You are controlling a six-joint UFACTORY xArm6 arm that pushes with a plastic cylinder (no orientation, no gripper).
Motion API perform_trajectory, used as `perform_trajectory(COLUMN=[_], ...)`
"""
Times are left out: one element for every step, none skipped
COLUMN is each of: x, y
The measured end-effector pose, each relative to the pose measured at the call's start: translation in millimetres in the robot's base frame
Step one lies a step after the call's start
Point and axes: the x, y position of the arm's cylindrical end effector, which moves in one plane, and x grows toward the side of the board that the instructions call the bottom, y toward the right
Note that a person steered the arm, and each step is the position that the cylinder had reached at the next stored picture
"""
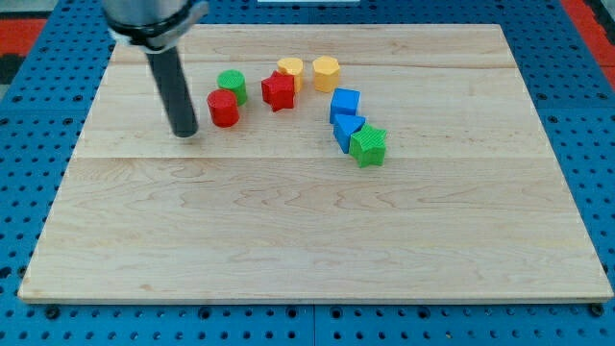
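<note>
My tip (pixel 184 134) rests on the wooden board (pixel 307 221) in the upper left part of the view. The nearest block is a red cylinder (pixel 223 108), a short gap to the tip's right, not touching. A green cylinder (pixel 232 85) stands just behind the red one. Further right sit a red star-like block (pixel 279 90), a yellow block (pixel 290 69) behind it and a yellow hexagonal block (pixel 326 73). To the right of those a blue cube (pixel 345 102), a second blue block (pixel 346 130) and a green star-like block (pixel 368 145) form a touching row.
The board lies on a blue perforated table (pixel 38 192). The rod's dark shaft (pixel 171 82) rises from the tip to the arm's mount at the view's top left.
</note>
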Motion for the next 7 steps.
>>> perform_trajectory(x=[-36, -55, -10, 44, -1, -41, -51], y=[26, 106, 73, 130, 133, 106, 144])
